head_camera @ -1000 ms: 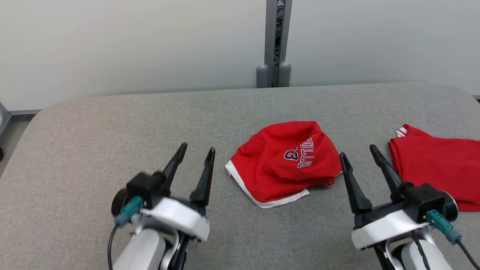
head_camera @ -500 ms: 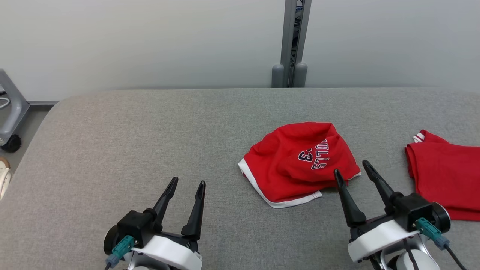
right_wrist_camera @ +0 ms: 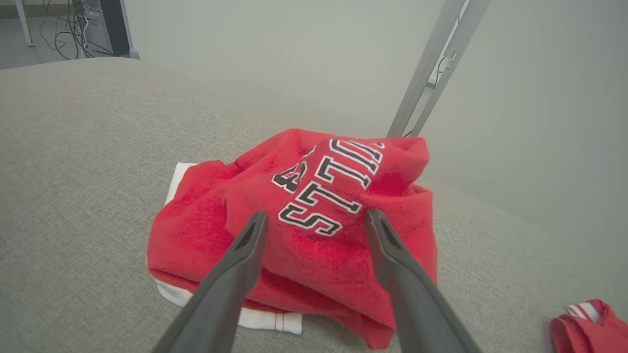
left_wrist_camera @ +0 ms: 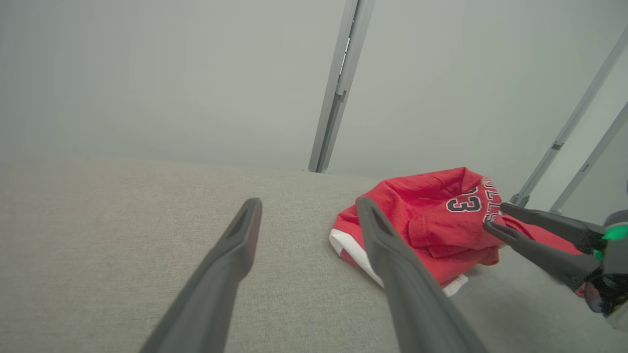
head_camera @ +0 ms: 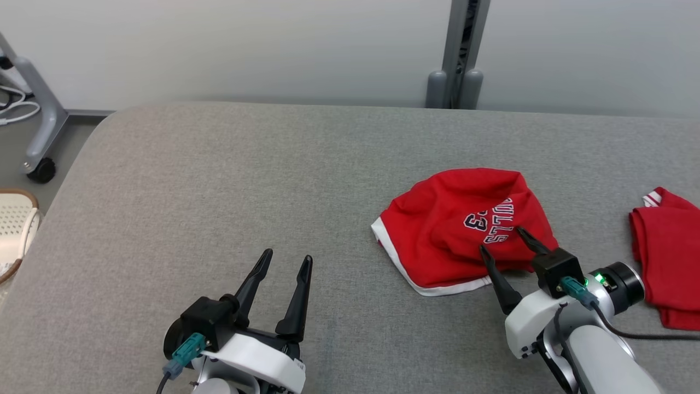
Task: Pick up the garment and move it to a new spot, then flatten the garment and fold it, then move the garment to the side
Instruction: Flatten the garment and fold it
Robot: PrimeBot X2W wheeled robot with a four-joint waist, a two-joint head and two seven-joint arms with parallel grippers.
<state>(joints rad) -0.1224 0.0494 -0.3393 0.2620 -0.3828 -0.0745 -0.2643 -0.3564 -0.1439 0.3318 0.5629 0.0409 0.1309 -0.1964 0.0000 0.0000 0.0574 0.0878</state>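
Garment (head_camera: 465, 224): crumpled red heap, right-centre of the bench (head_camera: 219, 180).
My right fingers (head_camera: 492, 271): spread wide, tips at its near edge, gripping nothing.
My left fingers (head_camera: 298, 290): spread, empty, well apart from it.

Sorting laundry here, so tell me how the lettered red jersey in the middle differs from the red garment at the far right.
The jersey is bunched into a mound; the right garment lies flatter. The jersey shows dark lettering and a white hem; the right garment shows a small striped trim. Both are red, on the grey surface.
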